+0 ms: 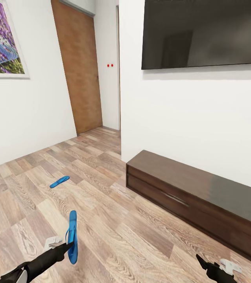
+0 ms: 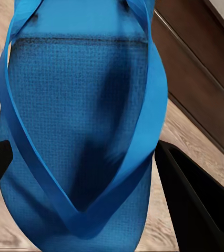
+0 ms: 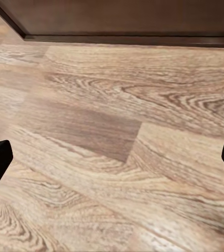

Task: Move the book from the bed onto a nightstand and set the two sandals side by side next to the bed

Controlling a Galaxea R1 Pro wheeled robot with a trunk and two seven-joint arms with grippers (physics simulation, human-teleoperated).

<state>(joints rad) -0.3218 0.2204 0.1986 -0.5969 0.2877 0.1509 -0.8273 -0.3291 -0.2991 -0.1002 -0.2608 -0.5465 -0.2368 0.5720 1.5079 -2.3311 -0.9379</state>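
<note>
L gripper [image 1: 68,248] is clamped on one blue sandal [image 1: 72,236], holding it up on edge above the wood-plank floor [image 1: 113,232], heel end pointing away from the robot; in the left wrist view the sandal's sole & thong straps [image 2: 80,157] sit between the two dark fingers [image 2: 196,205], one at each side edge of it. R gripper [image 3: 112,160] is spread wide w/ nothing between its fingertips, just bare planks under it; in the head view it sits low at the lower right, near the front of the long low dark-wood cabinet [image 1: 196,196]. The second sandal [image 1: 59,181] lies flat on the floor, well apart from the held one, further out toward the left white wall [image 1: 31,118]. The cabinet stands against the right wall, below a big dark wall-mounted screen [image 1: 204,33]. A brown wooden door [image 1: 80,70] stands beyond the floor's far end, two small red dots [image 1: 109,65] on the wall just beside it. A framed purple picture [image 1: 1,43] hangs on the left wall.
</note>
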